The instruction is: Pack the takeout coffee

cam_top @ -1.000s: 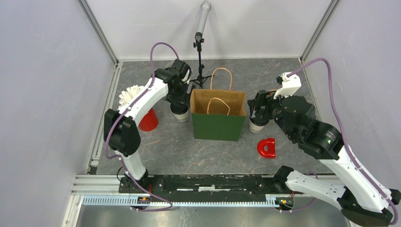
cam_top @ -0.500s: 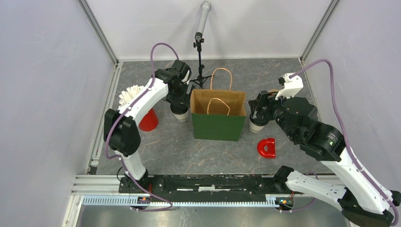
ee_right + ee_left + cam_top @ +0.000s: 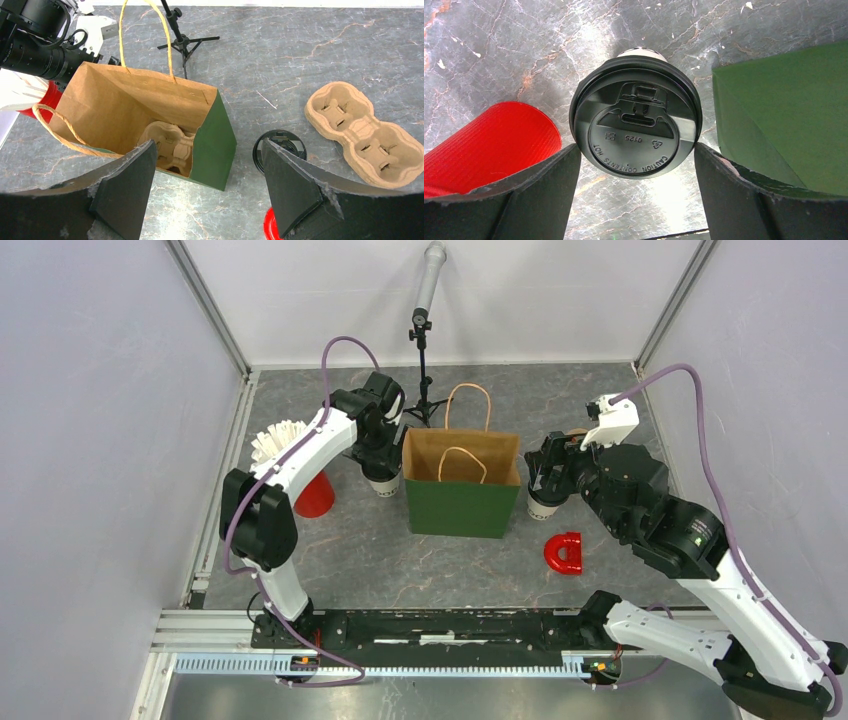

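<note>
Left hand (image 3: 636, 150) has narrowed around the takeout coffee (image 3: 635, 130); can't tell if clamped. Right hand (image 3: 207, 145) fingers apart, empty.

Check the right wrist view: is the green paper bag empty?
No, a brown cardboard cup carrier lies at the bottom of the open green paper bag.

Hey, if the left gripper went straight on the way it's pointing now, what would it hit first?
The takeout coffee. Its black lid sits centred between the open jaws of the left gripper, though the gap to it is hard to judge.
</note>
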`<state>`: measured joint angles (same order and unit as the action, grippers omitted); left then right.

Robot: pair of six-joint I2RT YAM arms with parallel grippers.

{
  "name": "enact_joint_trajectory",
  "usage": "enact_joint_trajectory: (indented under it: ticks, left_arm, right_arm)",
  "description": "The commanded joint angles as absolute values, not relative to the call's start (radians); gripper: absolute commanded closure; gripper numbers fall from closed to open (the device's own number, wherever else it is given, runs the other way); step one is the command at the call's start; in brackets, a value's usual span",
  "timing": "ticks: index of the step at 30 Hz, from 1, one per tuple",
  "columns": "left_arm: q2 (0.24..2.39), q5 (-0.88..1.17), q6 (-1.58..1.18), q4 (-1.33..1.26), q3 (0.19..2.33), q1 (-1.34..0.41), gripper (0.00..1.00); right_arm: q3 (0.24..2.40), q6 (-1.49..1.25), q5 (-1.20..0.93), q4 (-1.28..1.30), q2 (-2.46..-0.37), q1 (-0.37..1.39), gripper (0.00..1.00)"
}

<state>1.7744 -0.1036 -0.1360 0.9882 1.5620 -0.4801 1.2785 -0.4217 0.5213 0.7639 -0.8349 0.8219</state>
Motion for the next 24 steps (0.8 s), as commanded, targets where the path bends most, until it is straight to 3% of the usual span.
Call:
enact_joint_trajectory:
  ticks: [1,6,14,24]
  left_arm:
    - [1.788,-0.109,-0.078,0.96,1.567,-0.483,0.13]
    - [1.793,-0.102,-0.071,0.961,1.571,-0.483,0.19]
    - [1.788,-0.106,-0.081,0.959,1.591,-0.484,0.0]
    - [1.805,-0.111,-0.084,0.946,1.613,-0.484,0.0]
  right_arm:
    - [1.277,-0.412,0.539,0.728,-0.835,0.819,0.17]
    - [1.266,-0.42,0.528,0.733,-0.84,0.819,0.17]
    - [1.267,-0.424,0.516,0.726,-0.843,0.819,0.17]
    - [1.261,-0.427,0.517,0.727,-0.837,0.818,0.17]
